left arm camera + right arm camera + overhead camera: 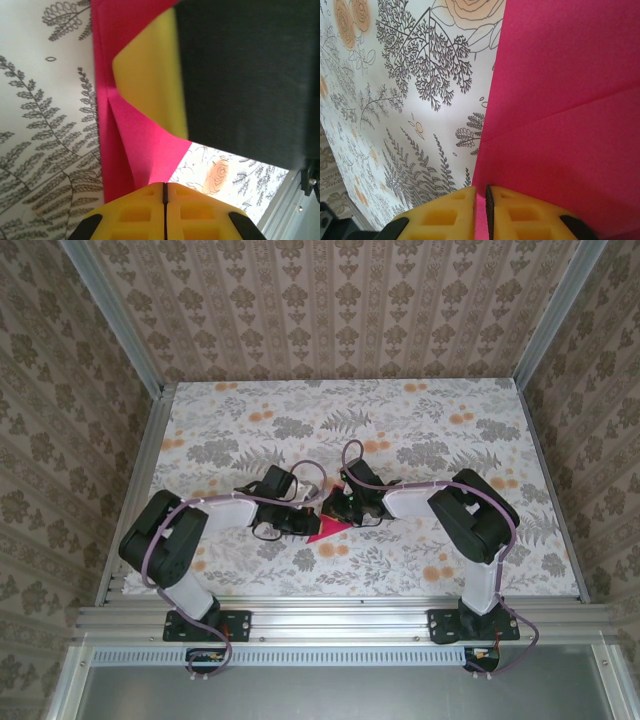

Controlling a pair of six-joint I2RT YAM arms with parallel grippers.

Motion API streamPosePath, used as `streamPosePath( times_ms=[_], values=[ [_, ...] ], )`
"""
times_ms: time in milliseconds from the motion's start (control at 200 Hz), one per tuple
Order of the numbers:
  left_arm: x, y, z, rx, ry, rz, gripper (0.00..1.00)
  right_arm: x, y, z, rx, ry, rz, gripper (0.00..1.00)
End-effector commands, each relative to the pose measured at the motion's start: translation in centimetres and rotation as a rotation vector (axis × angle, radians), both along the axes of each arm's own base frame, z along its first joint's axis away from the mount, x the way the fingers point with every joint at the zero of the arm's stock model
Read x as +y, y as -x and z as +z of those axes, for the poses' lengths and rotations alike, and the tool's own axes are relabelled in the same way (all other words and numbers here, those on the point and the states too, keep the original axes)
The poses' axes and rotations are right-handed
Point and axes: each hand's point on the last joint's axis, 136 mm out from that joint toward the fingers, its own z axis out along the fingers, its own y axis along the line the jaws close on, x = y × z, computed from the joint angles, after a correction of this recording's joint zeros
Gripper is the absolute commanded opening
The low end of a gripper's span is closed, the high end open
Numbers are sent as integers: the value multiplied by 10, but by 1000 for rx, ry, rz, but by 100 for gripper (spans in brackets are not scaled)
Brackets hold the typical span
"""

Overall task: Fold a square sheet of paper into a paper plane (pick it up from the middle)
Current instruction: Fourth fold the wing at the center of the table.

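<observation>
- The yellow fingers of the left gripper (165,189) are pressed together with no gap visible. The tapering end of the magenta paper sheet (560,100) runs in beneath them, so a pinch on the paper is judged likely.
- The fingers of the right gripper (480,192) are set very narrow, and a sliver of the same paper is seen loose in the slot between them.
- The sheet is located near the middle of the table, toward its near edge, and is between the two grippers. It is partly folded: a crease (560,115) is seen across it, and overlapping flaps appear in the left wrist view.
- It cannot be told whether the sheet lies flat on the floral tablecloth (420,100) or is raised slightly above it.
- Risk of tearing: the thin paper is gripped at one point at most, by the left gripper. A tear at that pinch is to be expected if the left arm is drawn away or twisted against the sheet.
- Risk of slipping: only a narrow edge is held, by the left gripper alone. The sheet may be pulled free by a sideways drag across the cloth.
- Risk of a skewed fold: if the pinch is released before the flaps are pressed, the paper may spring open and the lengthwise crease may be lost.
- Risk of collision: the right gripper's finger and body are seen just beside the left fingers, so contact is probable with any inward motion.
</observation>
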Motion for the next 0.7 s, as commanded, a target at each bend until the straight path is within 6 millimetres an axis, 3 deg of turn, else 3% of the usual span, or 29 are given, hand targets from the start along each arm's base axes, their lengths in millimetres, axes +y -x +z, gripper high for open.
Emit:
streamPosePath(
  times_ms=[0, 120, 260, 515, 605, 695],
  values=[
    [-2, -8, -5, -15, -16, 8, 7, -17, 14, -32, 72, 92, -7, 16],
    [10, -1, -25, 22, -73, 22, 6, -15, 12, -29, 65, 77, -4, 16],
    [21, 7, -39, 43, -116, 37, 5, -11, 7, -11, 35, 58, 8, 17],
    [29, 9, -42, 59, -113, 53, 5, -24, 0, 41, -90, 53, -13, 20],
    [27, 7, -40, 57, -102, 52, 4, -29, 3, 50, -118, 47, -24, 20],
    [26, 7, -39, 58, -97, 51, 4, -21, 8, 51, -116, 0, -6, 17]
  ],
)
